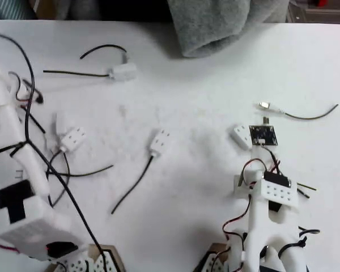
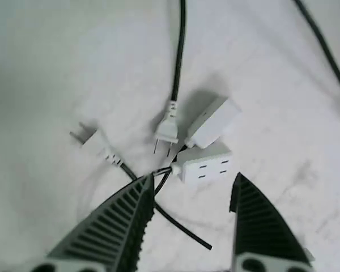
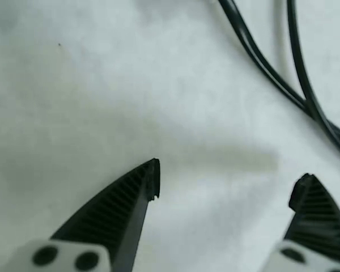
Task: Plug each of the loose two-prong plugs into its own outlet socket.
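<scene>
A white two-prong plug (image 2: 167,127) on a black cord lies flat on the white table (image 1: 204,85), prongs just beside a white outlet socket (image 2: 204,164), below the left gripper (image 2: 192,180) with its jaws partly open, while the right gripper (image 3: 228,173), spread wide, hangs near black cables (image 3: 260,62), a grey cloth (image 1: 215,22) at the far edge

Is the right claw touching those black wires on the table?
Apart. In the right wrist view, bare white table shows between the open right gripper and the black wires.
</scene>
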Available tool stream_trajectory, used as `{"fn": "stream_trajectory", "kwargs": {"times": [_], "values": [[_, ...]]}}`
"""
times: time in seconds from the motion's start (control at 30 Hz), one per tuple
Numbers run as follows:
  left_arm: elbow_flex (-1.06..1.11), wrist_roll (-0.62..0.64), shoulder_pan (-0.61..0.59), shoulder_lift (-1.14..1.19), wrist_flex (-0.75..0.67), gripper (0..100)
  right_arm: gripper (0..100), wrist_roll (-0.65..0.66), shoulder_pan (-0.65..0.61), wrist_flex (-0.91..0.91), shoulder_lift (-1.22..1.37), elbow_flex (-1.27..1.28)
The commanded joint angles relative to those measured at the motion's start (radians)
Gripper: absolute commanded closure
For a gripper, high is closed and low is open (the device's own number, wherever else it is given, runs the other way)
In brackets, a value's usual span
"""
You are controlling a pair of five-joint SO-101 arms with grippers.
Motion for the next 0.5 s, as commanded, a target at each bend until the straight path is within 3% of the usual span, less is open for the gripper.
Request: {"fn": "stream_trajectory", "kwargs": {"times": [0.0, 0.33, 0.47], "values": [[0.157, 0.077, -0.01, -0.113, 0.002, 78, 63.7, -0.002, -0.031, -0.01, 0.002, -0.008], [0.436, 0.557, -0.111, -0.105, -0.123, 78, 63.7, -0.002, -0.036, -0.01, -0.005, 0.0], [0.483, 0.664, -0.13, -0.068, -0.133, 78, 63.7, -0.002, -0.036, -0.01, -0.005, 0.0]]}}
